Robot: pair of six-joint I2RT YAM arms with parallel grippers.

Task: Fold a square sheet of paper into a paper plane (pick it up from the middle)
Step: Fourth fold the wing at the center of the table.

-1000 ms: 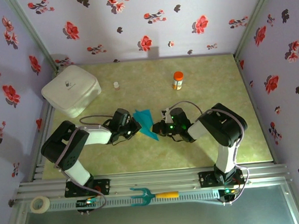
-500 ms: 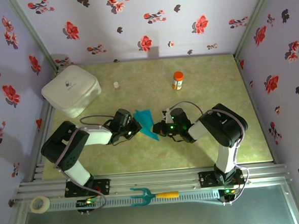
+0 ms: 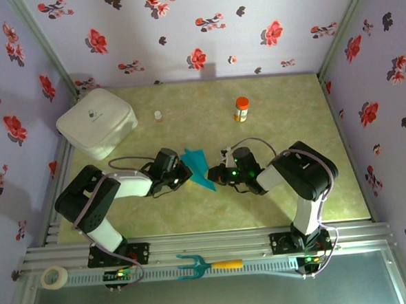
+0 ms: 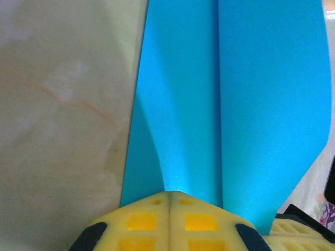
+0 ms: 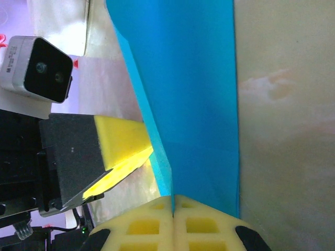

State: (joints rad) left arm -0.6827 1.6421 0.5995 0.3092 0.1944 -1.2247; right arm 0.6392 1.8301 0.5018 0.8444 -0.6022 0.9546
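The teal-blue paper, folded into a narrow pointed paper plane [image 3: 198, 167], sits at the middle of the table between both arms. My left gripper [image 3: 185, 169] is shut on its left side. In the left wrist view the creased paper plane [image 4: 225, 94] runs away from the closed yellow pads of my left gripper [image 4: 170, 194]. My right gripper [image 3: 213, 173] is shut on the opposite side. In the right wrist view a raised fold of the paper plane [image 5: 193, 89] enters the seam of my right gripper [image 5: 172, 201], with the left gripper's yellow pad [image 5: 123, 141] close beside it.
A white rounded box [image 3: 96, 121] stands at the back left. A small vial [image 3: 158, 116] and an orange-capped bottle [image 3: 242, 109] stand behind the arms. A teal pronged tool with yellow handle [image 3: 199, 266] and a tape roll [image 3: 54, 276] lie on the near rail.
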